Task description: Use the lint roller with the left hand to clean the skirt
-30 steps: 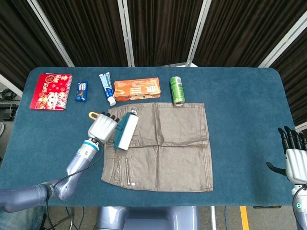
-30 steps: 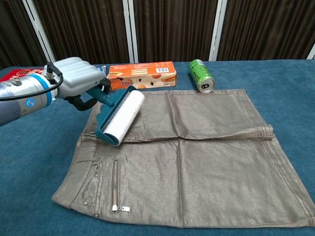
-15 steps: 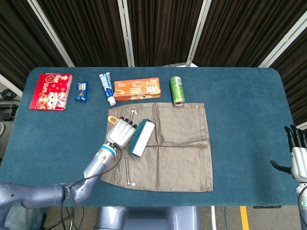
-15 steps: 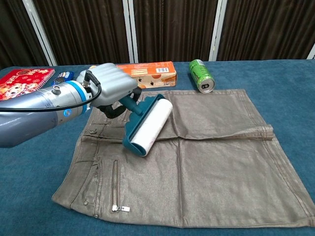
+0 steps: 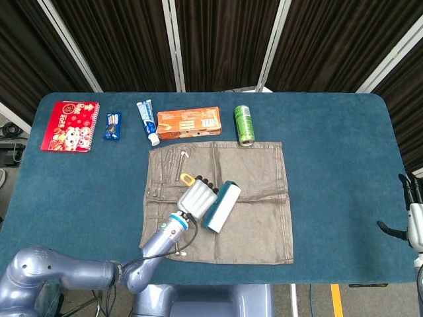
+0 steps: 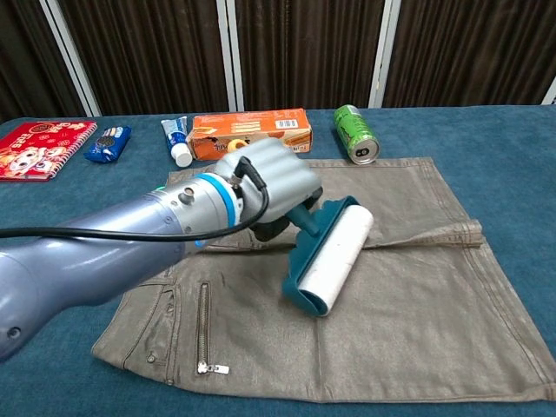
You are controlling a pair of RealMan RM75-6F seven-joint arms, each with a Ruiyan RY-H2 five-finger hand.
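The lint roller (image 6: 328,259) lies near the middle of the skirt (image 6: 408,321), its white roll slanting across the grey cloth. The left hand (image 6: 269,187) grips its teal handle, fingers wrapped round it. The skirt is spread flat on the blue desk (image 5: 337,165). Behind it stand a green can (image 6: 356,133), an orange box (image 6: 250,133) and a tube (image 6: 175,142). The right hand (image 5: 415,221) shows at the desk's edge — its fingers are open.

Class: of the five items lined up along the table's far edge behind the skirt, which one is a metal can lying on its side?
The green can, rightmost in the row, beside the orange box. The others are flat packets, a tube and a booklet.
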